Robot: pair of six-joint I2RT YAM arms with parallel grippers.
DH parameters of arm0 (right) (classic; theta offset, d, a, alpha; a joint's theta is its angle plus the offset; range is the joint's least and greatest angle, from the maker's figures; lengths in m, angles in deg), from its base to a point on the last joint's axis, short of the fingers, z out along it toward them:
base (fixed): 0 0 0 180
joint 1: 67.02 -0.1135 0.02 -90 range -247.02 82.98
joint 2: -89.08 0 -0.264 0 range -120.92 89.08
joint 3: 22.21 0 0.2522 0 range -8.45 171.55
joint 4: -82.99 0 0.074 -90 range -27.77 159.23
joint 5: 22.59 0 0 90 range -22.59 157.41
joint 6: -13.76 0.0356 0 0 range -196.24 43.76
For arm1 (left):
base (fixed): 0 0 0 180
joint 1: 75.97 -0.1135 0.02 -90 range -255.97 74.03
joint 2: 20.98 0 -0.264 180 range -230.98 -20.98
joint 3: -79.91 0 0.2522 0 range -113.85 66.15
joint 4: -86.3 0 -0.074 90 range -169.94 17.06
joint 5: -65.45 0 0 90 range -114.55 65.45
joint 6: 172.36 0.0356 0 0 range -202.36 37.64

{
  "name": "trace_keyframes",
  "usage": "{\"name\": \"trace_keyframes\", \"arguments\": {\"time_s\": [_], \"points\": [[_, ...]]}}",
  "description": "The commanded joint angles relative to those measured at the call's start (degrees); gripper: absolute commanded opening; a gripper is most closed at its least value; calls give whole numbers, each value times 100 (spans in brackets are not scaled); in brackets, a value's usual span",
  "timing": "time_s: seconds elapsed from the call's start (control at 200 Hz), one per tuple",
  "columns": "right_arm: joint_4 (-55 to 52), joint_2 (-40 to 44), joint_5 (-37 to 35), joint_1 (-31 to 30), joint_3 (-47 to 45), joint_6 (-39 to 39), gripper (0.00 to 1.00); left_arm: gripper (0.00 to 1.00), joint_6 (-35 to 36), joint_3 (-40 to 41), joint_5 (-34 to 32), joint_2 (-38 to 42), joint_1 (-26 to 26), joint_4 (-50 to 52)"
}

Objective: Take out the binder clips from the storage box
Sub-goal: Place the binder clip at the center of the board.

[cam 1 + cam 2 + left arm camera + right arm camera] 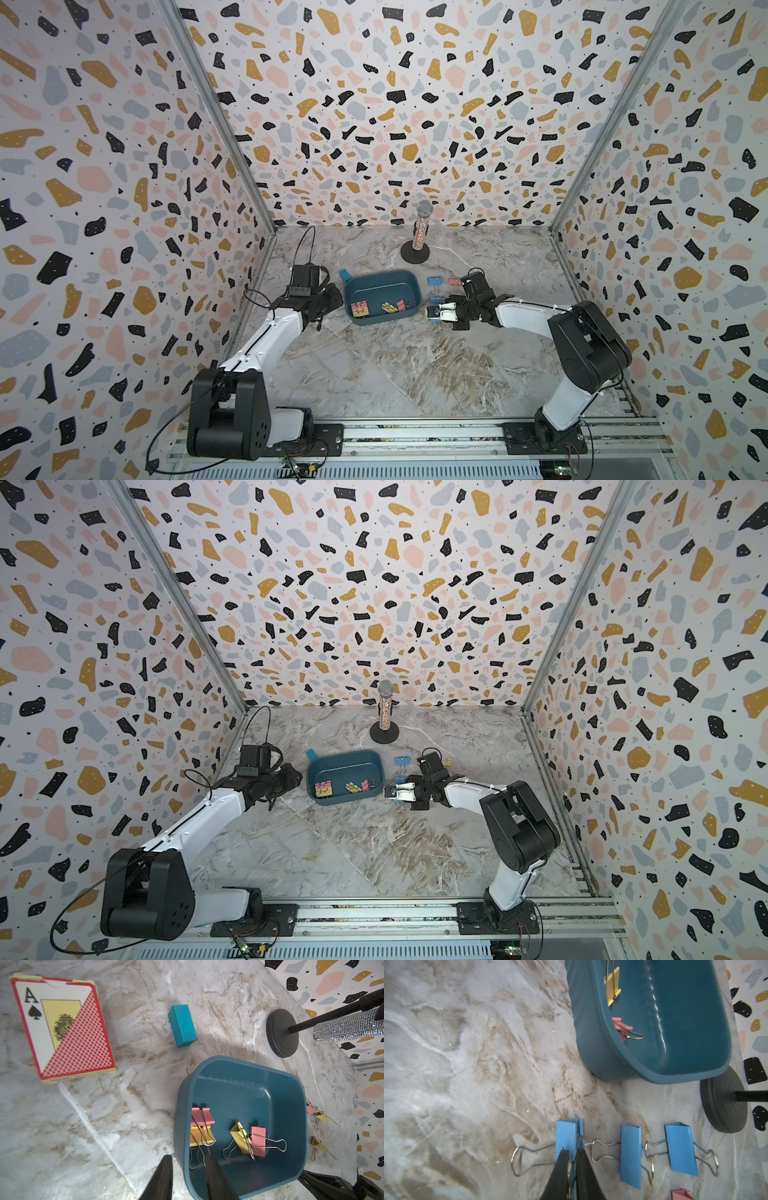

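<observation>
Centre of the counter: storage box, four pink and yellow binder clips inside. Part open over its left wall, left gripper. Pinched nearly shut on a blue binder clip off its right end, right gripper; two more blue clips alongside, microphone stand behind

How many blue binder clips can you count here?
3 blue binder clips on the table beside the storage box: one at the right gripper, the next and the last in a row beside it. Others may be hidden.
</observation>
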Motion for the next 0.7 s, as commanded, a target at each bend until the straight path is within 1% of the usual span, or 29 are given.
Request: {"name": "trace_keyframes", "arguments": {"time_s": [0.0, 0.095, 0.155, 0.315, 0.561, 0.696], "points": [[-502, -15, -150, -29, 2, 39, 13, 31, 30, 2, -23, 102, -21, -41], [-557, -24, -161, -47, 34, 62, 13, 31, 28, 7, -39, 115, -21, -42], [-618, -23, -182, -64, 63, 87, 14, 31, 30, 5, -32, 111, -21, -43], [-678, -19, -238, -125, 82, 122, 21, 31, 21, 12, -23, 111, -24, -35], [-630, 77, -239, -170, 129, 318, 36, 31, 26, 17, -15, 120, -21, -36], [-527, 214, -166, -170, 155, 466, 40, 31, 30, 20, -34, 94, -23, -43]]}}
